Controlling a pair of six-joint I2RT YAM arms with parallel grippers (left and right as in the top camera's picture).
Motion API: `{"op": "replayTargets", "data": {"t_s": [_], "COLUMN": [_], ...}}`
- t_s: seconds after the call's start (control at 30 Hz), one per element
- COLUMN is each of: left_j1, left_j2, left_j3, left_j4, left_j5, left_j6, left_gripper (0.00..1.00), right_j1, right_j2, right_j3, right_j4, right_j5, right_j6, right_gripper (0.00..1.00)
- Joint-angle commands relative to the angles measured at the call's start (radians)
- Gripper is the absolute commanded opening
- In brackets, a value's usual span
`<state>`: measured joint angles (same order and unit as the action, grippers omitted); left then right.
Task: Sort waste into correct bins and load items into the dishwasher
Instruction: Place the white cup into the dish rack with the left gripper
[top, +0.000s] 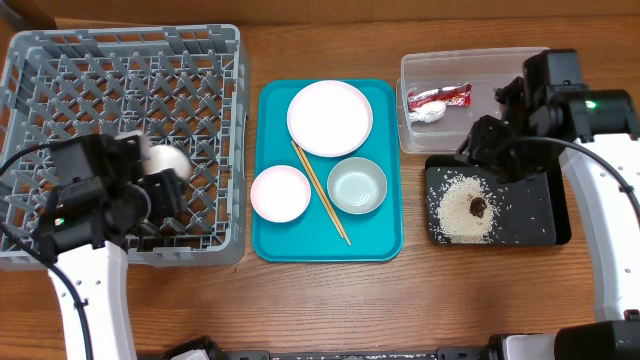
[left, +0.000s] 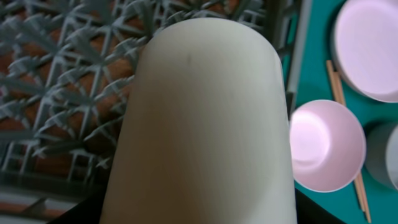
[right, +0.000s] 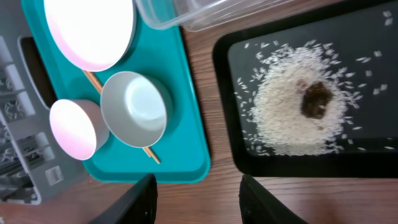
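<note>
My left gripper (top: 150, 175) is over the grey dish rack (top: 60, 90), shut on the small white cup (top: 168, 160). The cup fills the left wrist view (left: 205, 124) and hides the fingers. On the teal tray are the white plate (top: 330, 117), pink cup (top: 280, 193), pale green bowl (top: 357, 186) and chopsticks (top: 320, 190). The clear tub (top: 500, 65) holds the red-and-white wrapper (top: 440, 97) and the tissue wad (top: 430, 113). The black tray (top: 530, 215) holds rice (top: 460, 212) and a brown lump (top: 479, 207). My right gripper (top: 487, 150) is open and empty above the black tray's far-left corner; its open fingers show in the right wrist view (right: 196, 199).
The teal serving tray (top: 385, 230) lies between the rack and the bins. Bare wooden table shows along the front edge. The right wrist view shows the bowl (right: 137, 109), pink cup, plate (right: 90, 28) and rice (right: 280, 124).
</note>
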<state>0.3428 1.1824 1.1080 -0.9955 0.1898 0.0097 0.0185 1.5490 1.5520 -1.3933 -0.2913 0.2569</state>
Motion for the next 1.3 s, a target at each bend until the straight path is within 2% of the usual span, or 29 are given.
{"op": "replayTargets", "data": {"t_s": [0.0,0.23,0.7,0.77,0.83,0.87,0.9,0.93,1.1,1.27], "left_j1": [0.037,0.040,0.043,0.044,0.044,0.044,0.044,0.044,0.044,0.043], "left_j2": [0.009,0.087,0.274,0.291,0.304,0.311,0.315,0.315,0.311,0.311], "left_j3": [0.023,0.022,0.022,0.022,0.022,0.022,0.022,0.022,0.044,0.161], "left_j4": [-0.021,-0.043,0.035,0.042,0.048,0.050,0.051,0.051,0.046,-0.020], "left_j5": [-0.071,-0.143,-0.200,-0.201,-0.200,-0.200,-0.196,-0.196,-0.150,-0.060], "left_j6": [-0.051,-0.051,-0.052,-0.058,-0.059,-0.059,-0.059,-0.059,-0.059,-0.077], "left_gripper": [0.26,0.28,0.28,0.36,0.55,0.67,0.88,0.98,1.00,0.99], "right_j1": [-0.010,-0.010,-0.010,-0.010,-0.010,-0.010,-0.010,-0.010,-0.010,-0.010], "right_j2": [-0.016,-0.016,-0.016,-0.016,-0.016,-0.016,-0.016,-0.016,-0.016,-0.016], "right_j3": [0.014,0.014,0.014,0.014,0.014,0.014,0.014,0.014,0.014,0.014], "right_j4": [0.000,-0.001,-0.004,-0.004,-0.005,-0.005,-0.005,-0.005,-0.008,-0.012], "right_j5": [0.031,0.030,0.030,0.030,0.030,0.030,0.030,0.030,0.030,0.030], "right_j6": [-0.027,-0.027,-0.027,-0.027,-0.027,-0.027,-0.027,-0.027,-0.027,-0.030], "right_gripper": [0.45,0.45,0.45,0.46,0.46,0.46,0.45,0.46,0.46,0.46]}}
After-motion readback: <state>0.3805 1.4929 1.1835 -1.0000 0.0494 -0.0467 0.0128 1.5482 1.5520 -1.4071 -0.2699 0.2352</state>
